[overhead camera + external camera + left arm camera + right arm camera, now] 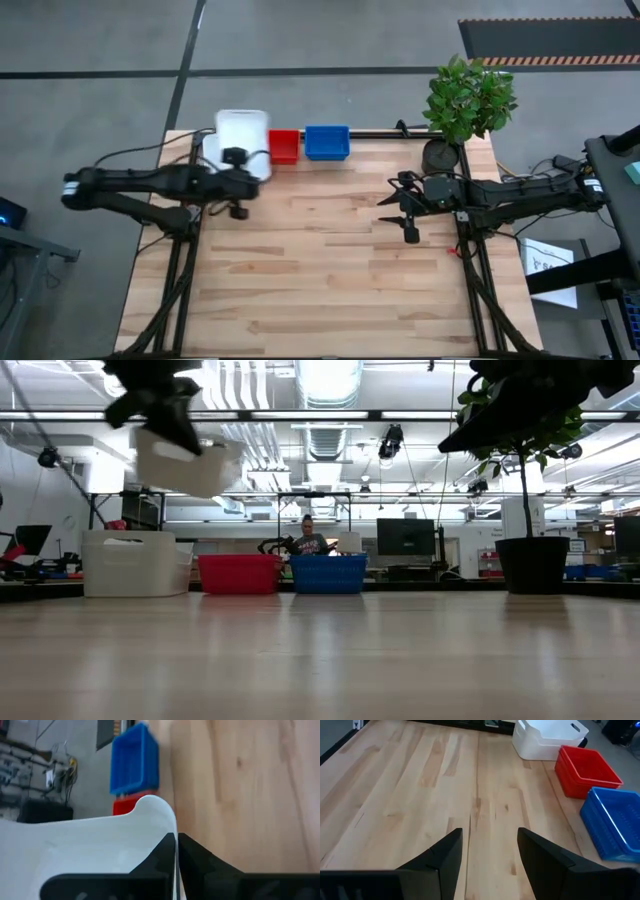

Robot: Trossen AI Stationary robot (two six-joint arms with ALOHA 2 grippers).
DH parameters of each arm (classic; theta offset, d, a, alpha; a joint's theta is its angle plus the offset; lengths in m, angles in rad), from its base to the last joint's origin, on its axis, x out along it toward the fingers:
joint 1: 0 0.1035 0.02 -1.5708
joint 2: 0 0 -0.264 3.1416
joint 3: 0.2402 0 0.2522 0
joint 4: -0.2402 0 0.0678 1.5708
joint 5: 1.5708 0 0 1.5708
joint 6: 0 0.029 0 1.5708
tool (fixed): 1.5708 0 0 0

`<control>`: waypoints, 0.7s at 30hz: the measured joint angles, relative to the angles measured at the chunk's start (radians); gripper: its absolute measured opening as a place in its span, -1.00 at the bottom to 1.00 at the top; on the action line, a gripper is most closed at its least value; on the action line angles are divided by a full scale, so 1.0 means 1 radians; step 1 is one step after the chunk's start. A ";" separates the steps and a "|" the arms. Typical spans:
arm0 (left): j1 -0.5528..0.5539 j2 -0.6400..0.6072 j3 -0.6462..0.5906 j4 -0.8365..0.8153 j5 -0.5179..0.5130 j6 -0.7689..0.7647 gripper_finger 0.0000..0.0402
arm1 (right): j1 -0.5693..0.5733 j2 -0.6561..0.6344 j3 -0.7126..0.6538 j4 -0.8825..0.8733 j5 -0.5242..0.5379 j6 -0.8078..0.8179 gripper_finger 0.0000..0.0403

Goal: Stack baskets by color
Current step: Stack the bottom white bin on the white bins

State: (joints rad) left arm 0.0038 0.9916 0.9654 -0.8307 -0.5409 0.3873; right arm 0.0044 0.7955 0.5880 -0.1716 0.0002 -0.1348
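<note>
Three basket stacks lined along the far edge of the light wooden plank table: white plastic basket stack at left, red mesh plastic basket stack a small gap from blue mesh plastic basket stack. Black plant pot with green shrub at far right corner. Left end effector clamped together on the rim of one white plastic basket, held in the air above the white stack. Right end effector fingers apart, empty, over bare planks near the right edge. Middle and near table open. Grey floor around; person seated in the room beyond.
</note>
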 joint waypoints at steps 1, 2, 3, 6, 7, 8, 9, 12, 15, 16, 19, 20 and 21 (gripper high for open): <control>0.011 -0.045 -0.032 -0.004 0.000 -0.009 -1.00 | 0.000 0.002 0.000 0.002 0.000 -0.003 -0.09; 0.025 -0.090 -0.062 -0.003 0.000 -0.015 -1.00 | 0.000 0.006 0.000 0.004 0.000 -0.006 -0.09; 0.040 -0.132 -0.090 -0.004 0.001 -0.028 -1.00 | 0.000 0.007 0.000 0.006 0.000 -0.007 -0.09; 0.097 -0.237 -0.156 0.000 0.006 -0.055 -1.00 | 0.000 0.007 0.000 0.017 0.000 -0.019 -0.09; 0.117 -0.266 -0.172 -0.001 0.013 -0.058 -1.00 | 0.000 0.007 0.000 0.026 0.000 -0.021 -0.09; 0.135 -0.290 -0.185 -0.001 0.034 -0.057 -1.00 | 0.000 0.007 0.000 0.031 0.000 -0.023 -0.09; 0.153 -0.311 -0.191 -0.004 0.061 -0.050 -1.00 | 0.000 0.007 0.000 0.031 0.000 -0.026 -0.09; 0.207 -0.356 -0.194 -0.030 0.113 -0.041 -1.00 | 0.000 0.010 0.000 0.032 0.000 -0.037 -0.09; 0.256 -0.389 -0.196 -0.031 0.161 -0.032 -1.00 | 0.000 0.012 0.000 0.030 -0.001 -0.054 -0.09; 0.271 -0.396 -0.199 -0.031 0.178 -0.033 -1.00 | 0.000 0.012 0.000 0.032 -0.001 -0.061 -0.09; 0.306 -0.406 -0.219 -0.032 0.199 -0.040 -1.00 | 0.000 0.012 0.000 0.034 -0.001 -0.071 -0.09; 0.316 -0.406 -0.230 -0.033 0.201 -0.040 -1.00 | 0.000 0.012 0.000 0.035 -0.001 -0.076 -0.09; 0.325 -0.404 -0.240 -0.033 0.202 -0.039 -1.00 | 0.000 0.012 0.000 0.036 -0.001 -0.079 -0.09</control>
State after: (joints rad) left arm 0.3287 0.5877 0.7254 -0.8639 -0.3392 0.3488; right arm 0.0044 0.8070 0.5880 -0.1360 -0.0006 -0.2142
